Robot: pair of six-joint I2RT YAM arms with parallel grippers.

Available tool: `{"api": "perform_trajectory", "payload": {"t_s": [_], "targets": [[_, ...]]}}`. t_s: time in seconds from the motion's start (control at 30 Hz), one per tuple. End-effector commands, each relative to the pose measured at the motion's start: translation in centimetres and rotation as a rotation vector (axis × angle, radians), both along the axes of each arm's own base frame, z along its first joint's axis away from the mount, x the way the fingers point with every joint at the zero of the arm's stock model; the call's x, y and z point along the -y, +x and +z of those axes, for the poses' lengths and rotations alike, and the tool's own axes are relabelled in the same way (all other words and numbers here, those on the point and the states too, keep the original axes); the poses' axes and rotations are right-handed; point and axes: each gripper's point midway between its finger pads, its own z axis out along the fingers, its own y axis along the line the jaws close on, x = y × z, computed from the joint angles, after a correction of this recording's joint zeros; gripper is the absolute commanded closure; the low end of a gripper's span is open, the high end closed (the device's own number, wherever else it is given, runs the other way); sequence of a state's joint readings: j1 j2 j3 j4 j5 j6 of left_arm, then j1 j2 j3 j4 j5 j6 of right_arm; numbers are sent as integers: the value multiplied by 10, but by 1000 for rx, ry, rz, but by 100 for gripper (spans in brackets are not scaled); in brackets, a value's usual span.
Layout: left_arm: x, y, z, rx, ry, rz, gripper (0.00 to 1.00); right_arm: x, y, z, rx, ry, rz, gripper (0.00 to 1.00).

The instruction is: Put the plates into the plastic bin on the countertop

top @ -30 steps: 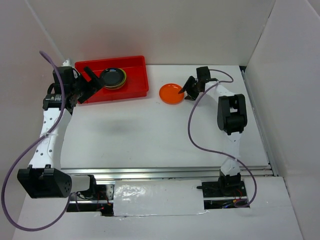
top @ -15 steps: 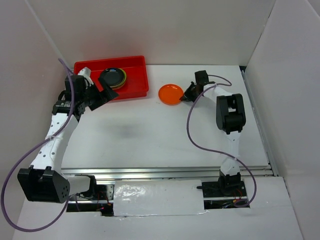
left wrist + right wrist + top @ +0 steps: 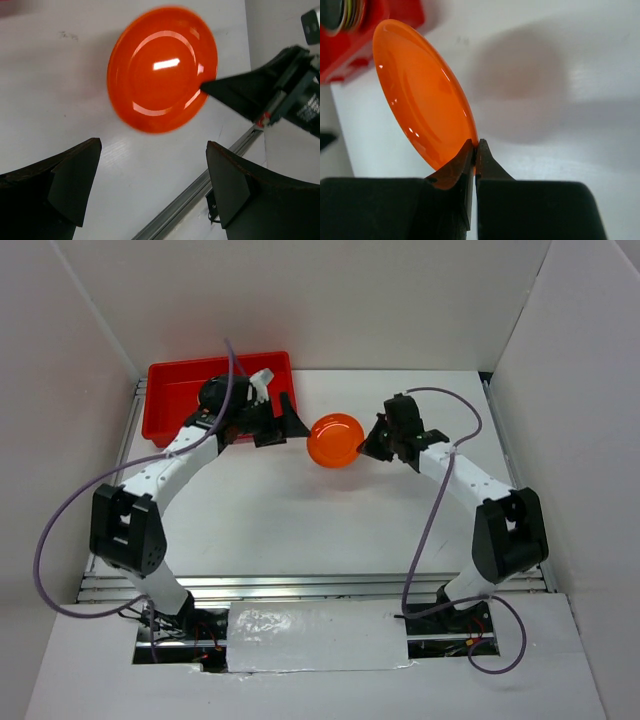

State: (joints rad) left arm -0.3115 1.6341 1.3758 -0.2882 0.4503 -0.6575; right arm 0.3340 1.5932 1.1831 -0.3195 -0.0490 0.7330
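Note:
An orange plate (image 3: 335, 440) hangs tilted above the white countertop (image 3: 300, 515), pinched at its right rim by my right gripper (image 3: 372, 445). The right wrist view shows that gripper (image 3: 475, 147) shut on the plate's (image 3: 420, 95) edge. My left gripper (image 3: 285, 425) stands open just left of the plate, its fingers apart from it. In the left wrist view, the open gripper (image 3: 152, 150) looks at the plate (image 3: 162, 67) and the right gripper's fingers (image 3: 230, 92). The red plastic bin (image 3: 172, 400) sits at the back left. A stack of plates (image 3: 340, 12) shows in it (image 3: 375, 25).
White walls close in the countertop at the back and both sides. A metal rail (image 3: 300, 585) runs along the front edge, and it shows too in the left wrist view (image 3: 200, 192). The left arm reaches across the bin's right half, hiding much of it.
My right gripper has shut on the orange plate's rim and lifted it off the countertop, tilting it. The left arm swung from the bin's left side rightward to beside the plate.

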Motion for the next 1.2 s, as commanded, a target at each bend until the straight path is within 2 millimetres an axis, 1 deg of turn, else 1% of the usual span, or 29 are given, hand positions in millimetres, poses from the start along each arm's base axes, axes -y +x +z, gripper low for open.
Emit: {"api": "perform_trajectory", "payload": {"t_s": [0.0,0.03,0.07,0.1,0.13,0.2,0.27,0.4,0.43,0.47,0.53,0.57,0.6,0.63,0.67,0.7,0.73,0.77,0.8,0.83,0.87,0.9,0.93,0.97,1.03,1.07,1.1,1.13,1.17], "targets": [[18,12,18,57,-1,-69,1,-27,-24,18,73,91,200,100],[18,15,16,59,16,-61,1,-34,-29,24,87,115,239,100],[19,18,7,39,31,-57,1,-39,-36,26,88,134,272,100],[19,23,8,43,46,-49,1,-42,-39,36,116,148,287,100],[14,20,-2,6,87,-41,1,-43,-41,41,129,149,288,100],[11,23,-11,-18,124,-25,1,-45,-46,50,156,147,295,100],[3,23,-22,-35,177,5,1,-44,-47,56,164,149,298,100],[-2,21,-28,-32,206,13,3,-53,-53,64,178,227,361,100],[1,18,-31,-44,199,-6,7,-57,-58,63,169,261,391,100],[2,18,-33,-49,193,-13,11,-59,-56,65,178,281,391,100],[7,15,-32,-40,165,-33,28,-60,-57,66,174,295,397,100],[8,15,-32,-39,159,-34,39,-62,-56,67,180,298,399,100],[11,12,-31,-35,160,-43,60,-61,-55,68,180,301,396,100],[12,12,-29,-29,160,-46,69,-61,-54,67,178,304,398,100],[12,11,-29,-30,164,-46,75,-61,-54,68,180,307,398,100],[13,11,-30,-31,170,-51,90,-62,-54,69,181,314,400,100],[13,11,-28,-28,165,-51,97,-62,-53,70,179,322,400,100],[12,11,-27,-28,171,-45,100,-63,-53,73,185,329,407,100],[12,11,-26,-25,173,-45,100,-62,-53,73,189,329,406,97],[11,13,-21,-16,170,-38,100,-61,-52,74,188,334,399,85],[9,15,-21,-19,172,-21,100,-61,-52,77,198,344,399,45],[3,20,-16,-5,178,13,100,-59,-53,74,193,346,395,29],[-1,23,-14,-2,177,36,100,-52,-51,77,203,353,376,13],[-10,32,-9,6,164,85,100,-49,-51,73,200,354,364,0],[-27,44,-1,18,153,163,100,-39,-50,74,210,337,340,0],[-38,52,3,12,143,223,100,-28,-49,68,190,319,307,0],[-64,64,5,9,143,306,100,-18,-48,61,181,294,270,0],[-87,77,6,10,168,408,100,-11,-50,64,197,279,256,0],[-108,85,7,-9,159,503,100,-1,-50,61,191,269,228,0]]}}
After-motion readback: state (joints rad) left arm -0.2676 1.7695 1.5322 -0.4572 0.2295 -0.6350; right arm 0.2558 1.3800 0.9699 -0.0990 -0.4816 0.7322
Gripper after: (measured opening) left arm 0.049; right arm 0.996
